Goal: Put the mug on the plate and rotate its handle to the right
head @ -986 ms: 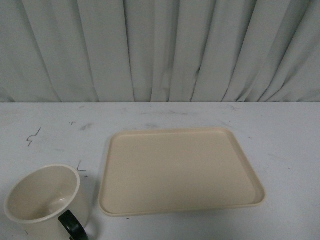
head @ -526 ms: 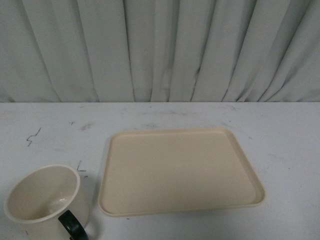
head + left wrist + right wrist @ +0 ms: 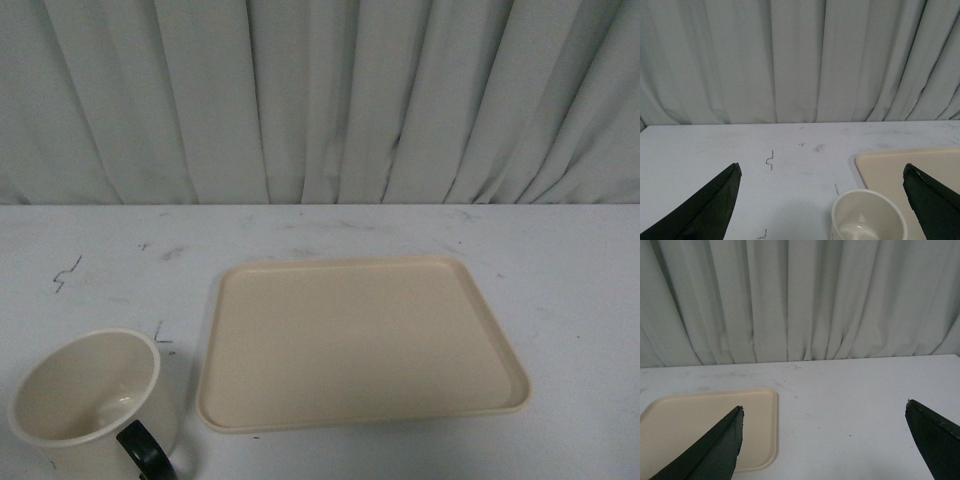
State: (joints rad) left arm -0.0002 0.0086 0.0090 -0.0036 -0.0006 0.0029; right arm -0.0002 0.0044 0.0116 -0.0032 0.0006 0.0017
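Lab-like setup: grey curtain [image 3: 320, 100], scuffed table [image 3: 110, 265]

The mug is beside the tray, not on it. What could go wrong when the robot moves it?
1. The mug sits lower than the open left tool, so a careless approach might knock it over.
2. The plate has a raised rim; a low carry could catch it.
3. The handle points toward the robot, so turning it right may slide the mug.
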